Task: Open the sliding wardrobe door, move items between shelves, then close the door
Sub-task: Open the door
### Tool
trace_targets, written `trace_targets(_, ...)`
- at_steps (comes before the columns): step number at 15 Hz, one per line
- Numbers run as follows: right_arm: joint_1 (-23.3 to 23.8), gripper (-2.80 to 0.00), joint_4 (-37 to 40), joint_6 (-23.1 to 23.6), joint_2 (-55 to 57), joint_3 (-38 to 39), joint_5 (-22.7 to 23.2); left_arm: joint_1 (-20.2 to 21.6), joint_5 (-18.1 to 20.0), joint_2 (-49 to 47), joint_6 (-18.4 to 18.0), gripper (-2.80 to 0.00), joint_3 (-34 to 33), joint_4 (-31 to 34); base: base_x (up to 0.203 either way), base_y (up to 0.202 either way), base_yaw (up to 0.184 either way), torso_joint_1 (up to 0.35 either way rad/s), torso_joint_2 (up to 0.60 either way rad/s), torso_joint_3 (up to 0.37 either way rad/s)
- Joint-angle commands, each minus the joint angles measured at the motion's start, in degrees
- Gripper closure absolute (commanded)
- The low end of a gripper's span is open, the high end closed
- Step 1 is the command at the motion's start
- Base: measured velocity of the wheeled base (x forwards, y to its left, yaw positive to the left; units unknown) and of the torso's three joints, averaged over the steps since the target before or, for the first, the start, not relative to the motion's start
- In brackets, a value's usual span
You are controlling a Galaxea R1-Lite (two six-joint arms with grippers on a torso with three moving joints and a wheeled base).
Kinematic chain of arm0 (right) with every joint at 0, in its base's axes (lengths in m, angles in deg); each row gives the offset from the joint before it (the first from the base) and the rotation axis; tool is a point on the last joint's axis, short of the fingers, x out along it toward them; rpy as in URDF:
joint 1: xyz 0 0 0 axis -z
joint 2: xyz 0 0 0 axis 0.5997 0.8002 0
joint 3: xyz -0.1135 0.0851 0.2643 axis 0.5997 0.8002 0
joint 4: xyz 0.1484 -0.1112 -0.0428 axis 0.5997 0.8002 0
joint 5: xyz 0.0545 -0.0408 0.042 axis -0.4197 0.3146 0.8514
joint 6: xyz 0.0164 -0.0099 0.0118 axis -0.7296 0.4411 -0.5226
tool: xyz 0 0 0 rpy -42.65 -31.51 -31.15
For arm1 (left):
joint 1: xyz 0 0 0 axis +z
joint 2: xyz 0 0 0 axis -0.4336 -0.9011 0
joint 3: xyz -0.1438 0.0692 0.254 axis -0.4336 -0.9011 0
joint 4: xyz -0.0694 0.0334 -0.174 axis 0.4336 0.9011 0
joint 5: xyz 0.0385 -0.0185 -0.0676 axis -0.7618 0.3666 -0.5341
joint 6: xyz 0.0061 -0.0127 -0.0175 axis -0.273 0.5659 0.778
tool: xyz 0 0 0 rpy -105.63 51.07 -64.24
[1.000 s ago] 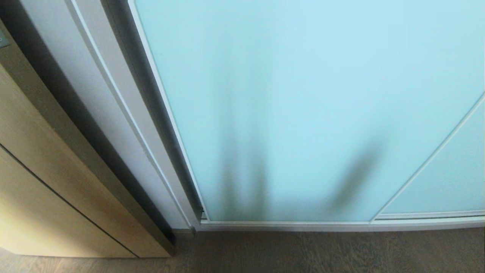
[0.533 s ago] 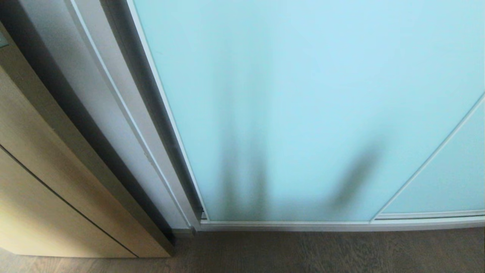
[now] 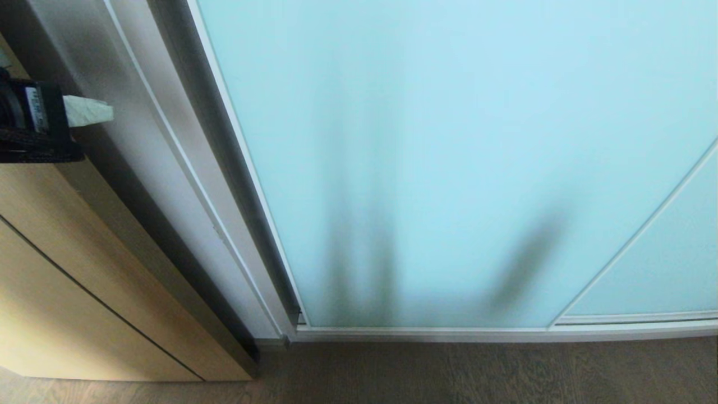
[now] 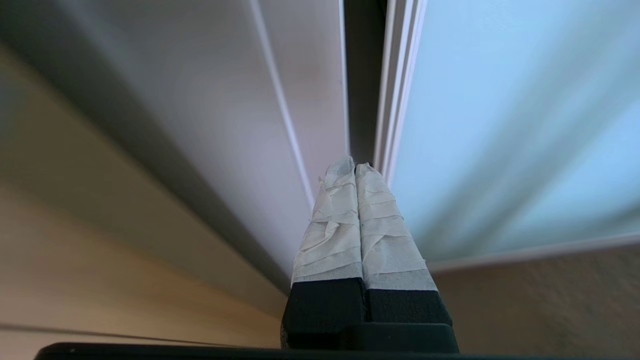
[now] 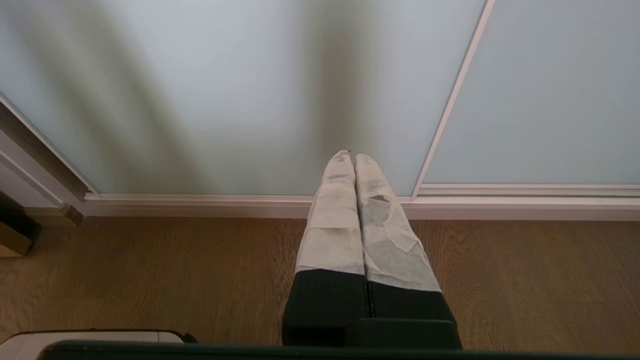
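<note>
The sliding wardrobe door (image 3: 449, 157), frosted pale aqua glass in a thin silver-white frame, fills most of the head view and stands closed. My left gripper (image 3: 106, 111) comes in at the far left edge, shut and holding nothing, short of the door's left frame. In the left wrist view its taped fingertips (image 4: 354, 167) point at the dark gap beside the door frame (image 4: 395, 100). My right gripper (image 5: 348, 157), also shut and holding nothing, hangs low over the floor and faces the door (image 5: 225, 90). The items and the shelves are hidden behind the door.
A light wood cabinet (image 3: 67, 269) stands left of the wardrobe, beside a white side panel (image 3: 146, 168). Grey wood-grain floor (image 3: 449, 370) runs along the bottom track (image 3: 505, 332). A second glass panel (image 3: 662, 264) overlaps at the right.
My left gripper has come down into the head view at the far left edge; earlier it was out of view. The door and the right arm have not moved.
</note>
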Motion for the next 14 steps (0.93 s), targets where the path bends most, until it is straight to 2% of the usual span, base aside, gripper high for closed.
trace_targets(1, 0.03, 0.0, 0.0, -0.01, -0.01, 0.0, 0.0, -0.23, 0.04, -3.18, 0.25, 0.0, 0.25, -0.17, 0.0, 0.0, 0.0, 0.0, 0.0, 0.0)
trace_targets(3, -0.06, 0.0, 0.0, -0.08, -0.01, 0.02, 0.0, -0.33, 0.04, -4.6, 0.65, 0.0, 0.33, -2.43, 0.0, 0.0, 0.0, 0.0, 0.0, 0.0)
trace_targets(7, -0.06, 0.0, 0.0, -0.01, -0.01, 0.0, 0.0, -1.67, -0.19, -10.4, 4.08, 0.0, -1.39, -14.51, 0.0, 0.0, 0.0, 0.0, 0.0, 0.0)
trace_targets(9, 0.03, 0.0, 0.0, -0.01, -0.01, 0.0, 0.0, -2.78, -0.21, -12.52, 5.77, 0.0, -1.47, -15.48, 0.0, 0.0, 0.0, 0.0, 0.0, 0.0)
trace_targets(10, -0.06, 0.0, 0.0, -0.01, -0.01, 0.0, 0.0, -3.15, -0.16, -13.25, 7.84, 0.0, -0.75, -15.59, 0.0, 0.0, 0.0, 0.0, 0.0, 0.0)
trace_targets(12, 0.03, 0.0, 0.0, -0.01, -0.01, 0.0, 0.0, -3.22, -0.09, -14.12, 9.03, 0.0, 0.29, -15.96, 0.0, 0.0, 0.0, 0.0, 0.0, 0.0)
trace_targets(14, -0.06, 0.0, 0.0, -0.01, -0.01, 0.0, 0.0, -3.22, -0.18, -15.35, 10.54, 0.0, 0.73, -19.88, 0.0, 0.0, 0.0, 0.0, 0.0, 0.0)
